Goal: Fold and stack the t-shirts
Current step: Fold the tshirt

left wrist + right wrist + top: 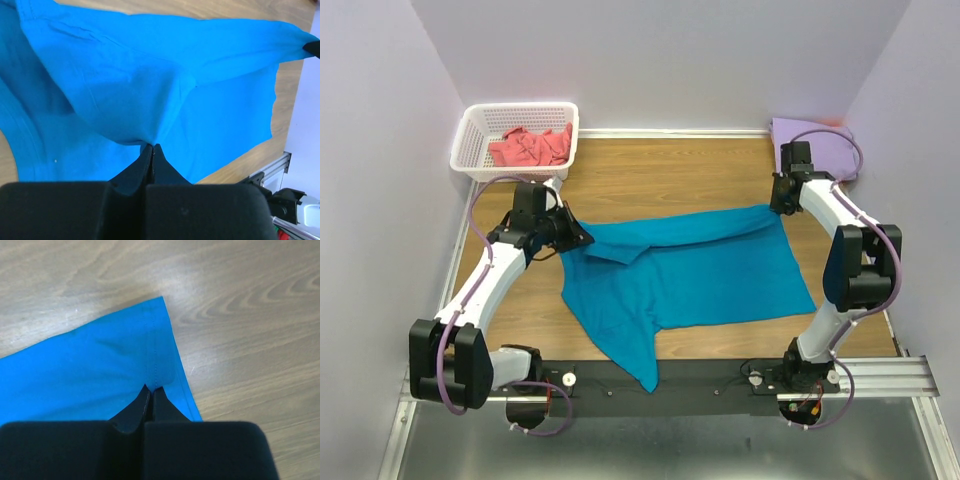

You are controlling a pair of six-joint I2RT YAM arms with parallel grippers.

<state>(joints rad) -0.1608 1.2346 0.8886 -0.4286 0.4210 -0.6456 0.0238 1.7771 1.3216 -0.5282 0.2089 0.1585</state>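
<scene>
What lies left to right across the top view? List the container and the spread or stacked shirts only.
In order: white plastic lattice basket → teal-blue cloth t-shirt → pale lavender cloth t-shirt.

Pale lavender walls (660,50) around a wooden tabletop (670,175)

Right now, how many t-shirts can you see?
3. The teal-blue t-shirt lies spread centrally; the coral-pink t-shirt is crumpled in the white basket, far left; the pale lavender t-shirt sits in the far right corner. Others may hide in the basket.
</scene>
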